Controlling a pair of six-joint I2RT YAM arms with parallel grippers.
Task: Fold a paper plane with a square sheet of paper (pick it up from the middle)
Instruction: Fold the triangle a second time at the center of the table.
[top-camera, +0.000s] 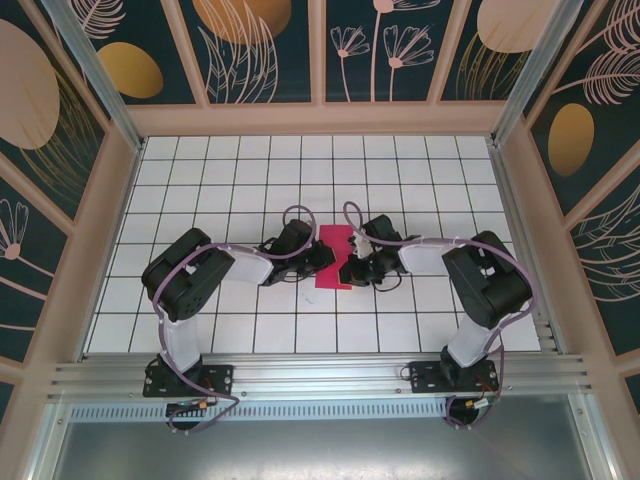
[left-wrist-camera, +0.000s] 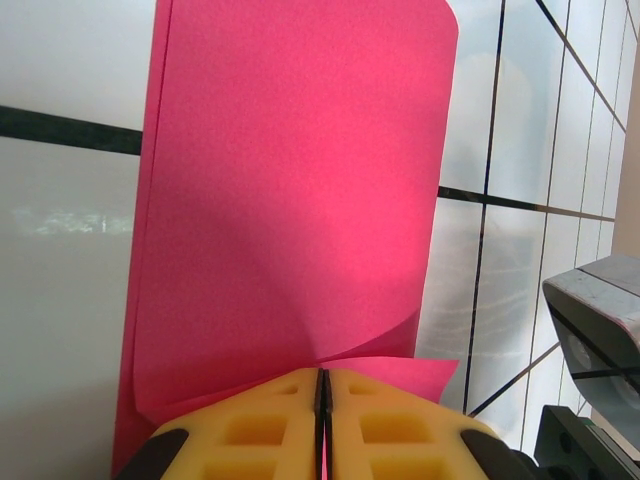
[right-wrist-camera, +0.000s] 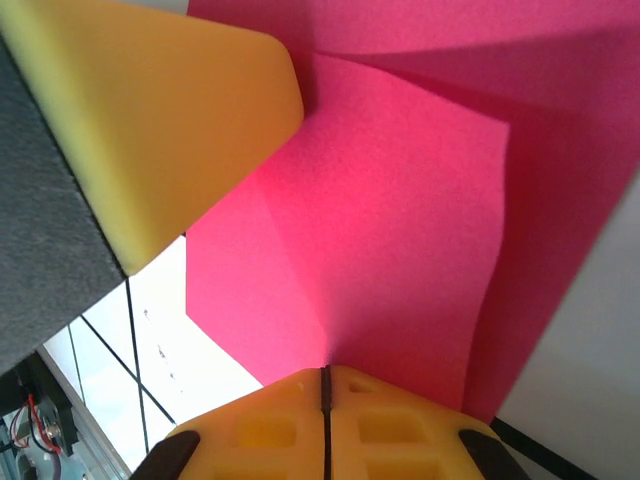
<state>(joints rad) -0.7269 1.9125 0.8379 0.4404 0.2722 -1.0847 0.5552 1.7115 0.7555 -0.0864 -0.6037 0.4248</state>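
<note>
You have the square sheet of paper (top-camera: 335, 258) at the middle of the white grid table (top-camera: 200, 190), caught between your two grippers. From the top view it is a magenta-pink upright oblong, narrower than it is long. The left gripper (top-camera: 322, 257) meets its left edge and the right gripper (top-camera: 350, 266) its right edge.

In the left wrist view, your left gripper (left-wrist-camera: 322, 385) has its yellow pads (left-wrist-camera: 250, 430) pressed together, with only a thin dark line between them. The pink sheet (left-wrist-camera: 300, 200) curls up from the tiles into that line, so the gripper is closed on the paper's near edge. Beyond the pads the sheet lies as a long flat strip. A second layer shows along its left edge, and its far right corner is rounded and slightly lifted.

In the right wrist view, your right gripper (right-wrist-camera: 325, 380) is closed the same way, pads together with the paper (right-wrist-camera: 400, 250) running into the seam. Here the sheet is plainly creased: one fold line climbs from the pads toward the upper left, an overlapping layer ends in a bent edge on the right, and a shadowed fold crosses the top. One yellow pad of the left gripper (right-wrist-camera: 170, 120) sits just beside the paper's upper left, touching its edge.

The colour is even and unmarked throughout. You cannot tell from these views how many layers each gripper has pinched.
</note>
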